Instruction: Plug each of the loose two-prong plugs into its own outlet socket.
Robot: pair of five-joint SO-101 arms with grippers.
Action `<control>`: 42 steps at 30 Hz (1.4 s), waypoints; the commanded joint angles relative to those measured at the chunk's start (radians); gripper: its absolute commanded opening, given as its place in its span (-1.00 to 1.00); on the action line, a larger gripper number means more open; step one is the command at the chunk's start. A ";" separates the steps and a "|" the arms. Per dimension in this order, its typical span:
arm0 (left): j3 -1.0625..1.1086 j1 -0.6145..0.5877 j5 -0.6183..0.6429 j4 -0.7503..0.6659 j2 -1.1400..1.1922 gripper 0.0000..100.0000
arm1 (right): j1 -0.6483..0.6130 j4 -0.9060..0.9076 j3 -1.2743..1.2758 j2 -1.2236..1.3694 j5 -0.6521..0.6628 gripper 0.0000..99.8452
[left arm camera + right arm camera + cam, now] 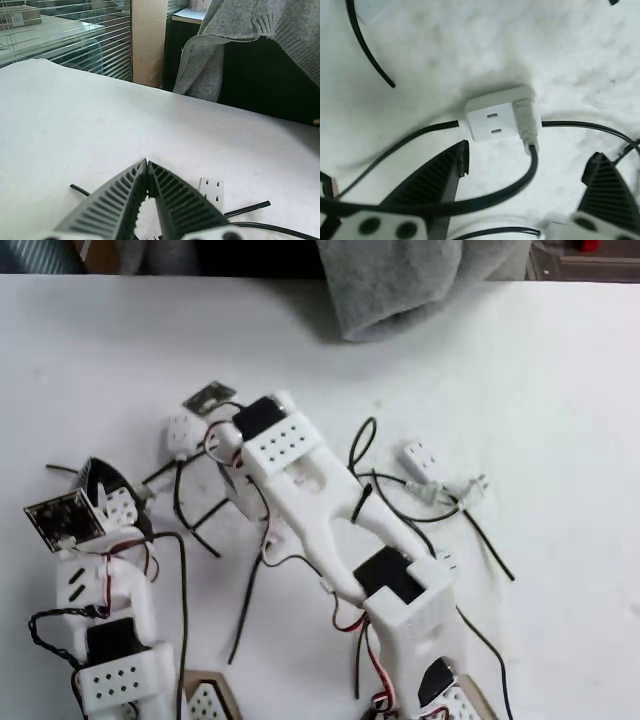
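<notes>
One plug (526, 122) looks seated in the socket (492, 120) on the table (430, 45) under the right gripper (530, 156), jaws spread, empty. Left gripper (148, 166) is clenched on nothing. A second plug (470, 489) seems loose beside another socket (420, 457)

The plain white desk (560, 360) runs the width of the scene, and a grey knitted garment (400, 285) drapes over the middle of its far edge. Thin black cables (245, 600) lie looped and crossed over the desk's middle, several with loose ends. Right of centre lies a small white rectangular outlet block (420, 457). Just nearer and to its right lies a white two-prong plug (468, 490) on a black cord, its prongs pointing right. Another white outlet block with two slots (492, 120) lies flat on the desk, with a white plug (526, 120) seated in one end.
</notes>
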 commanded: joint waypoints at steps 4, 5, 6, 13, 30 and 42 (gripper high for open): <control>-0.006 -0.008 0.008 -0.002 -0.013 -0.95 | -0.004 -0.048 -0.011 -0.021 -0.201 -0.30; -0.006 -0.008 0.008 -0.002 -0.013 -0.95 | -0.002 -0.051 -0.003 -0.001 -0.203 -0.30; -0.006 -0.008 0.008 -0.002 -0.013 -0.95 | -0.002 -0.058 0.005 0.022 -0.203 -0.30; -0.006 -0.008 0.008 -0.003 -0.013 -0.95 | 0.010 -0.099 -0.008 0.183 -0.331 -0.30; -0.005 -0.007 0.008 -0.005 -0.013 -0.95 | 0.064 -0.133 -0.034 0.309 -0.514 -0.39; -0.005 0.035 -0.061 0.000 -0.013 -0.95 | 0.068 -0.127 -0.035 0.305 -0.512 -0.79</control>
